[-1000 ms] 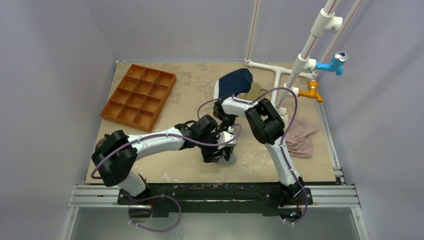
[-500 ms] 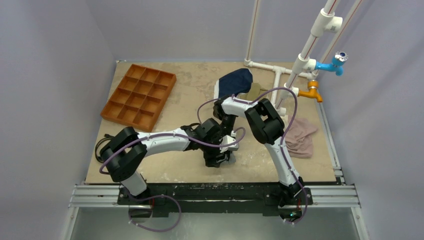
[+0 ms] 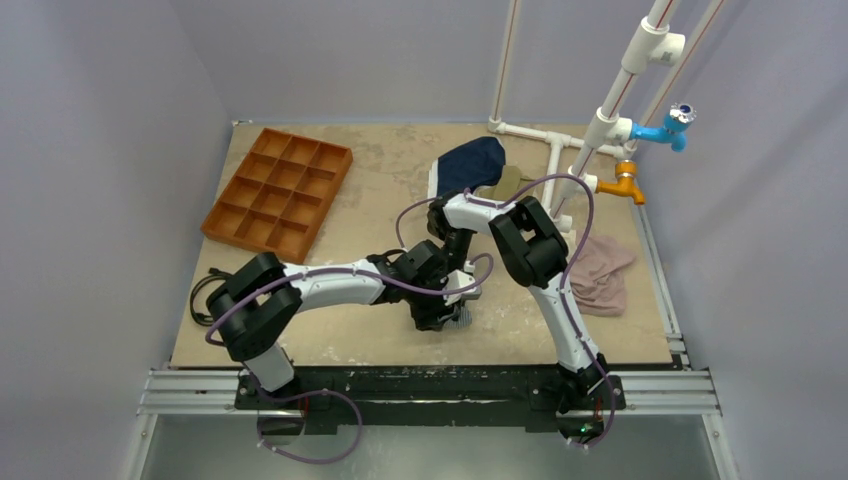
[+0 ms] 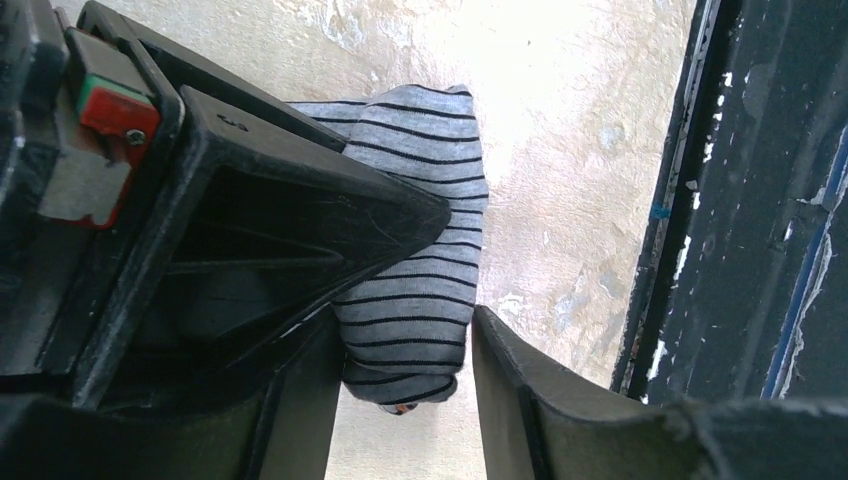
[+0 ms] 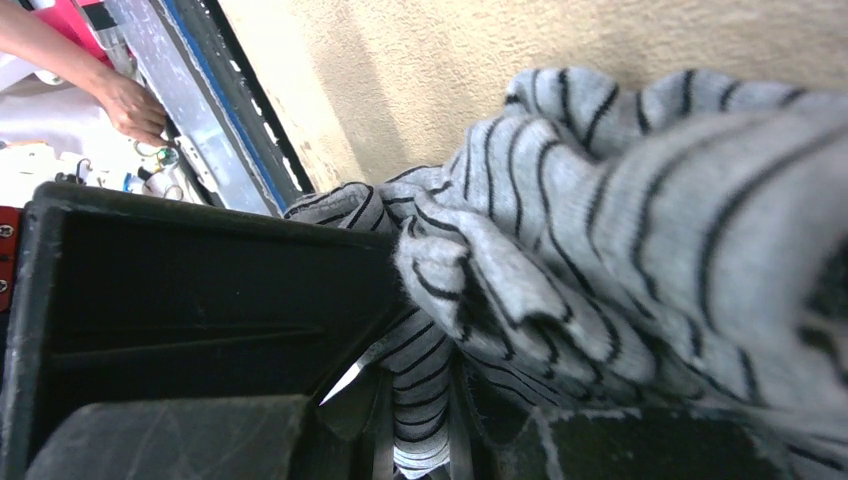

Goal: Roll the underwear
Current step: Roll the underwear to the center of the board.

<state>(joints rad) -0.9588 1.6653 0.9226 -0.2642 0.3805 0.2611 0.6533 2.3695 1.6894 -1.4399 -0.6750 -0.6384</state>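
Underwear looks nearly rolled, near edge of the table; right gripper pinches it; left gripper straddles, grip unclear.

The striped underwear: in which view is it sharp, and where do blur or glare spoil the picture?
Left wrist view: the underwear is sharp, but the table is washed out by glare. Right wrist view: the nearest folds are soft. Top view: too small to judge.
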